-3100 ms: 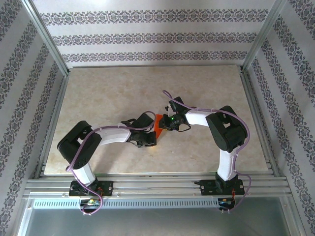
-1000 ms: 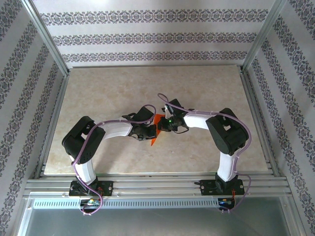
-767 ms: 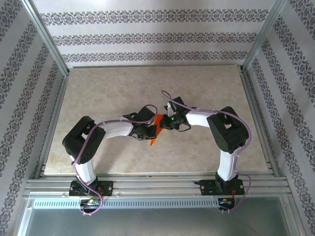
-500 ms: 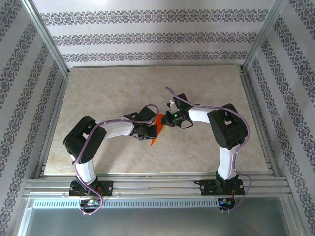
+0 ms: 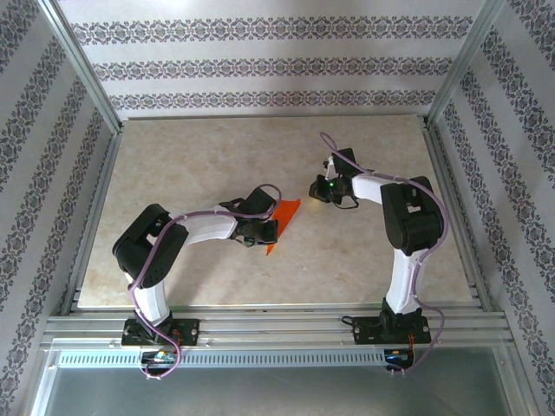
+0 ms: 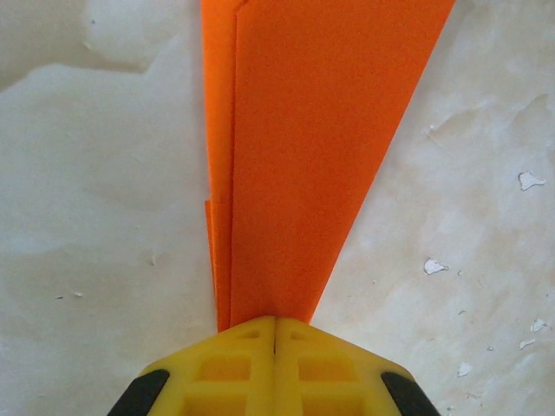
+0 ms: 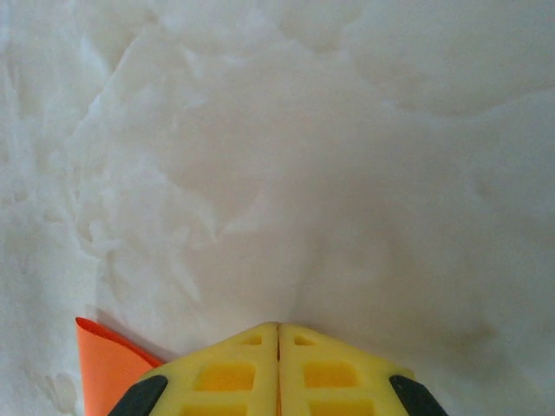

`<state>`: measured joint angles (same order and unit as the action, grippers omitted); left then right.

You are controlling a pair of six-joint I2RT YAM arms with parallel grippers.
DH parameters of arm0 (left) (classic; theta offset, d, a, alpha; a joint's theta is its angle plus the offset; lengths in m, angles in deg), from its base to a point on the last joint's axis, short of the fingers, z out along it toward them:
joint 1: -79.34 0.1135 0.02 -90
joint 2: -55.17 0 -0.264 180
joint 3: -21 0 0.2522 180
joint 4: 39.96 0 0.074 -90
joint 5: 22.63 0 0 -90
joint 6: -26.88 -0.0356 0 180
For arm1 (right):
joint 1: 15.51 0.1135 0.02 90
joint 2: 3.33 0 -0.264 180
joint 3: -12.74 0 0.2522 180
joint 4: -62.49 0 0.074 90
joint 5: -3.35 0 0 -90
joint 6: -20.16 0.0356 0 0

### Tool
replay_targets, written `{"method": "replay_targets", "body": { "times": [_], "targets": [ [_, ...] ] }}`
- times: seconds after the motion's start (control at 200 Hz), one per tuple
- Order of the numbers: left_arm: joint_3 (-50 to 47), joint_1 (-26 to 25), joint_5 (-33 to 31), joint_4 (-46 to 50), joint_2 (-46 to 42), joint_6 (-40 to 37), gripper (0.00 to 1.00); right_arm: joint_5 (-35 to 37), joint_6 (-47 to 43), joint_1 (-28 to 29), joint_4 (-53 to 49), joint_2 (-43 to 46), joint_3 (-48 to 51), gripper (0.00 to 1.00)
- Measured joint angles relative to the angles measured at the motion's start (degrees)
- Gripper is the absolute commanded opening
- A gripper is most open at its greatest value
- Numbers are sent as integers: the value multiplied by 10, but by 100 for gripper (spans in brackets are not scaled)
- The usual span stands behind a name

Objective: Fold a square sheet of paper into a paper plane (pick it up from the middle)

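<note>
1. Pinching the folded orange paper (image 6: 303,156): left gripper (image 6: 276,322), yellow tips clamped on its layered edge.
2. Paper near mid-table (image 5: 173,156), at 3 o'clock of the left wrist.
3. Right gripper (image 5: 319,188): tips pressed together, 2 o'clock from paper, apart from it.

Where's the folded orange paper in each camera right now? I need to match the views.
Top external: folded orange paper mid-table, at the left pincer.
Left wrist: the paper upper centre, narrowing into the shut pincer.
Right wrist: one paper corner at bottom left.
Shared landmark: pale marbled tabletop.
</note>
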<state>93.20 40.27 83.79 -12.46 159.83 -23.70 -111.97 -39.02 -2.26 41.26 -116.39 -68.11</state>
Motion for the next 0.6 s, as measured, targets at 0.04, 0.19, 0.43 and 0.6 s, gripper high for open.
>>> {"method": "replay_targets", "body": {
  "times": [0.04,0.19,0.43,0.6],
  "targets": [
    [2,0,0,3,1,0,0,6,0,0,-1,23,14,9],
    [12,-2,-2,15,1,-1,0,25,5,11,-4,143,68,15],
    [14,10,14,65,-50,-2,36,96,45,67,-27,240,122,33],
    [-3,76,30,52,-183,6,62,139,79,99,-72,253,128,39]
  ]
}}
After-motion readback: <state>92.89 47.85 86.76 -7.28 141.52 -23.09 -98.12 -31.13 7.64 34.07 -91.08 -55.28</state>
